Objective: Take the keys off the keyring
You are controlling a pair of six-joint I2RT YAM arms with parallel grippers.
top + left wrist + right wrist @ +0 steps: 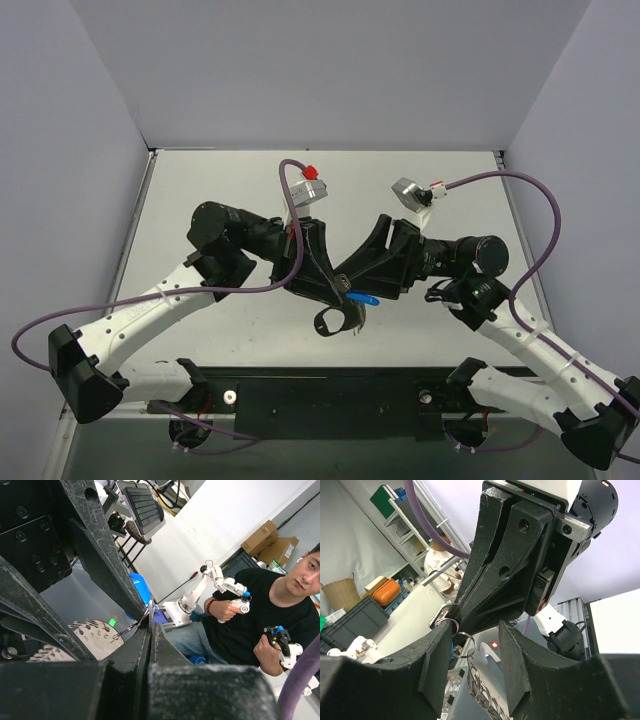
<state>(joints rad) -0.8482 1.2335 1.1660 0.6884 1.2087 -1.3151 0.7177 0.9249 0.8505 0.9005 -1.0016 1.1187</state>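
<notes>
Both arms meet above the middle of the table. My left gripper [336, 288] is shut, and in the left wrist view [151, 626] a thin silver edge of the keyring [150, 611] sticks out between its tips. In the right wrist view the keyring [439, 616] shows as a pale oval loop pinched by the left fingers [485, 580]. The silver link chain [479, 680] hangs from it. My right gripper [474, 630] is open, with one finger on each side of the chain. The blue-headed key [364, 298] shows just under the grippers. The plain silver key shows beside the left fingers in the right wrist view.
A dark loop shape [335, 322] hangs from the keyring just below the grippers. Purple cables [540, 215] arch over both arms. Grey walls close the table's sides and back.
</notes>
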